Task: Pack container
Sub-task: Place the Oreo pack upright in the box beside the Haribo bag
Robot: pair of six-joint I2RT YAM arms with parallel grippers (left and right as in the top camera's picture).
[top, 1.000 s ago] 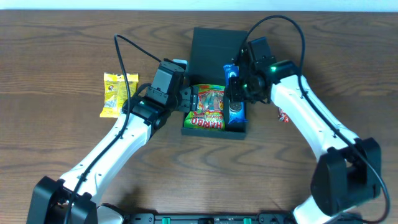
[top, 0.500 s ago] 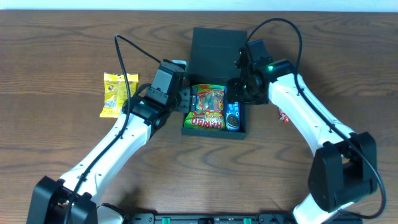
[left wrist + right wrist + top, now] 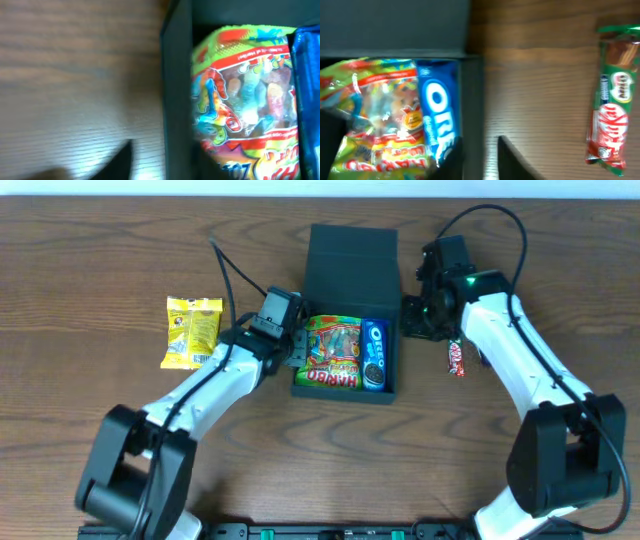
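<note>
The dark teal container point(image 3: 352, 255) sits mid-table with its flap lid open toward the back. In it lie a Haribo bag point(image 3: 335, 355) and a blue Oreo pack point(image 3: 373, 355). My left gripper point(image 3: 298, 350) is at the container's left wall point(image 3: 177, 100). Two dark fingers show in the blurred left wrist view, one on each side of the wall. My right gripper point(image 3: 480, 147) straddles the right wall point(image 3: 472, 100) with narrow jaws, one finger beside the Oreo pack point(image 3: 437, 105) and one outside.
A KitKat bar point(image 3: 457, 358) lies on the wood just right of the container, also in the right wrist view as the KitKat bar point(image 3: 612, 100). A yellow snack packet point(image 3: 190, 330) lies at the far left.
The Oreo pack went from my right gripper down into the container beside the Haribo bag. The right gripper then moved right to the wall. The left arm swung, its gripper staying at the left wall.
</note>
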